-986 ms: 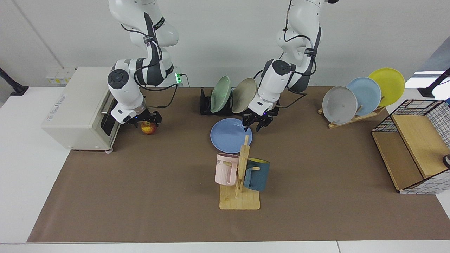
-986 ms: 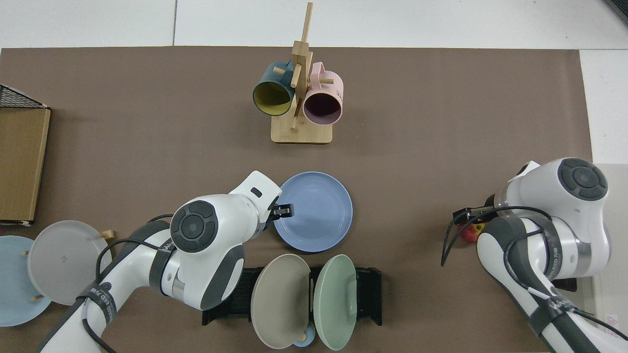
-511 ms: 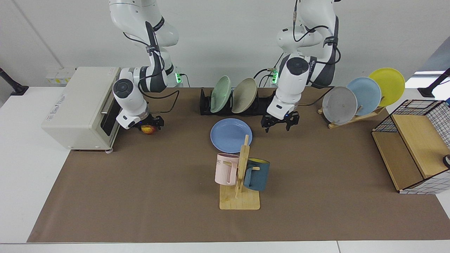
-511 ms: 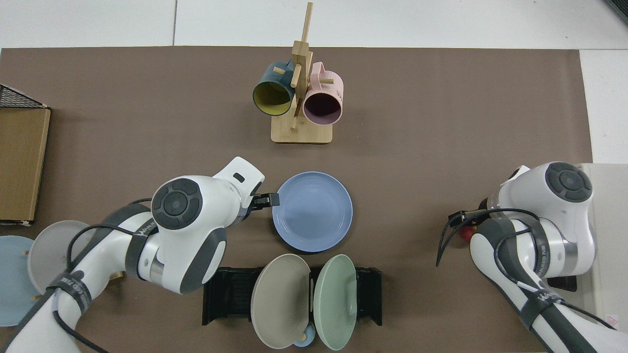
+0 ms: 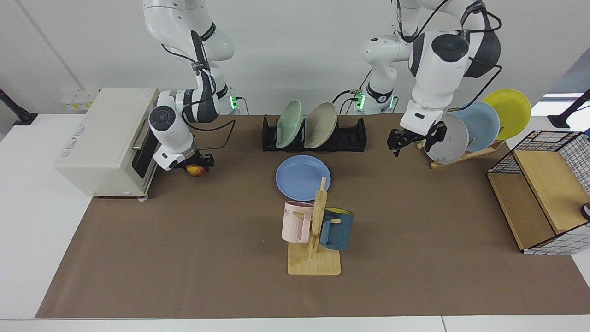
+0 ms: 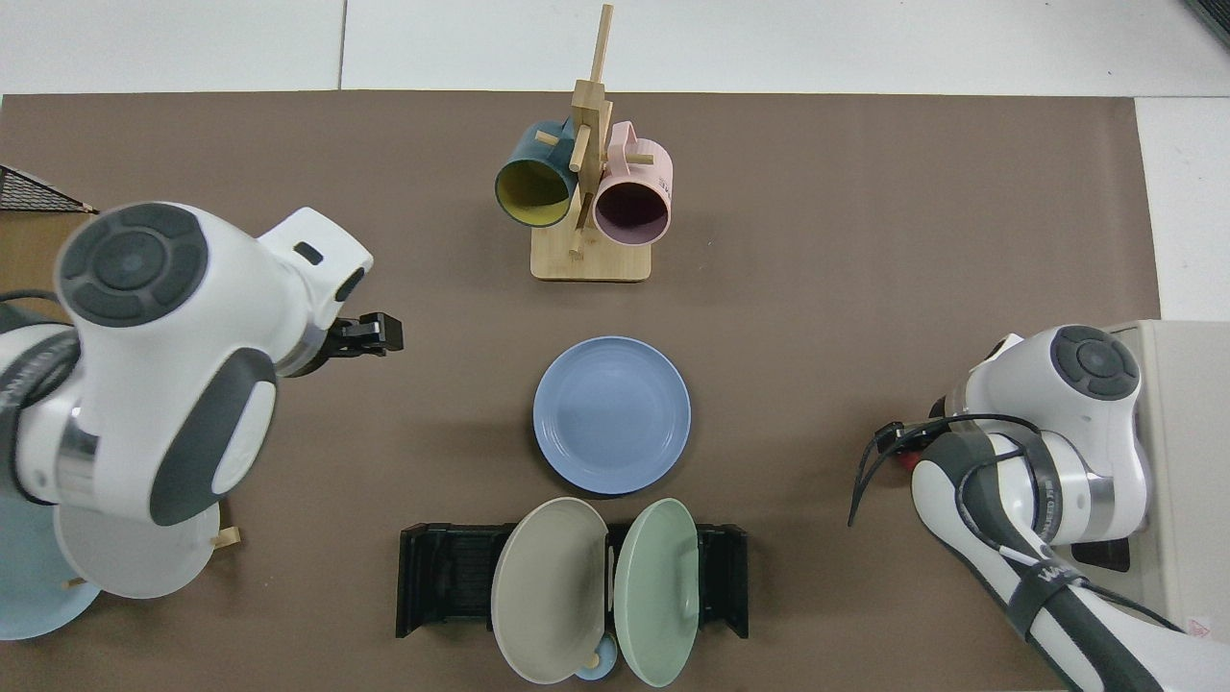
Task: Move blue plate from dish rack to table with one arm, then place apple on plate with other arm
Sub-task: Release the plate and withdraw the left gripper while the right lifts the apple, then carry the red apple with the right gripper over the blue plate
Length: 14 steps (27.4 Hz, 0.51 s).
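Blue plate [image 5: 301, 176]: flat on the table [image 5: 184, 258], just in front of the dish rack [image 5: 350, 136]. Apple [image 5: 197, 170]: by the toaster oven [image 5: 103, 140], under the right gripper [image 5: 199, 162], arm bent low; grip cannot be told. Left gripper [image 5: 415, 138]: raised, fingers apart, empty, near the grey plate [image 5: 449, 138].

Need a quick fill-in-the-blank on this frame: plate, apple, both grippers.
1. The blue plate lies flat on the ____.
2. The right gripper is down at the ____ beside the toaster oven.
3. The left gripper hangs raised and ____.
4. The dish rack holds ____ plates.

Missing words: table; apple; open; two
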Available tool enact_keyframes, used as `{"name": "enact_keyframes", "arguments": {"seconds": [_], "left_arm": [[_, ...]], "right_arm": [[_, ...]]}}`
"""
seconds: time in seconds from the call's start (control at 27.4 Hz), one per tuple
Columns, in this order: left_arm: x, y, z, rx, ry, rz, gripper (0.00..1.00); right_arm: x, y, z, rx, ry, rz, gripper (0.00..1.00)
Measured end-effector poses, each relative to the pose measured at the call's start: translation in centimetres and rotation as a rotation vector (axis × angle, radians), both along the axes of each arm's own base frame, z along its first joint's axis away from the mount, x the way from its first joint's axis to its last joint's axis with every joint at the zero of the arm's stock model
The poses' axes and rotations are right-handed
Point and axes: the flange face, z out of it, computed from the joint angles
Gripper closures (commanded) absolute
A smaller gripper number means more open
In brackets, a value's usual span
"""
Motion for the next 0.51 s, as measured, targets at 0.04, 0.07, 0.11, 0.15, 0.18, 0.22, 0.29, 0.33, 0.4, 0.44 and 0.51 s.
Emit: {"name": "enact_keyframes", "arguments": {"seconds": [0.04,0.07,0.11,0.15,0.18,0.22,0.29,0.33,0.4,0.44,0.51], "left_arm": [[0.1,1.1,0.6,-0.010,0.003,-0.001,0.00],[0.1,2.4,1.2,-0.023,0.006,-0.003,0.00],[0.1,3.5,1.7,-0.033,0.005,-0.002,0.00],[0.1,4.4,2.1,-0.042,0.001,0.000,0.00],[0.0,5.4,2.6,-0.051,-0.005,0.004,0.00],[-0.1,6.0,2.9,-0.057,-0.011,0.007,0.00],[-0.3,7.0,3.4,-0.063,-0.019,0.017,0.00],[-0.3,7.4,3.5,-0.063,-0.022,0.022,0.00],[-0.4,8.1,3.6,-0.063,-0.024,0.022,0.00],[-0.4,8.5,3.6,-0.064,-0.022,0.014,0.00],[-0.5,9.3,3.6,-0.068,-0.019,0.000,0.00]], "right_arm": [[0.4,0.5,0.7,-0.001,-0.009,0.005,1.00],[0.9,1.3,1.6,-0.003,-0.018,0.004,1.00],[1.3,2.2,2.4,-0.006,-0.025,0.000,1.00],[1.6,3.2,3.2,-0.009,-0.031,-0.006,1.00],[2.0,4.3,4.2,-0.012,-0.039,-0.013,1.00],[2.2,5.3,5.0,-0.015,-0.047,-0.018,1.00],[2.7,7.4,6.5,-0.016,-0.071,-0.028,1.00],[2.9,8.2,7.0,-0.016,-0.082,-0.033,1.00],[3.1,9.7,7.7,-0.016,-0.099,-0.042,1.00],[3.1,10.5,7.9,-0.015,-0.106,-0.045,1.00],[3.2,12.0,8.4,-0.013,-0.118,-0.045,1.00]]}}
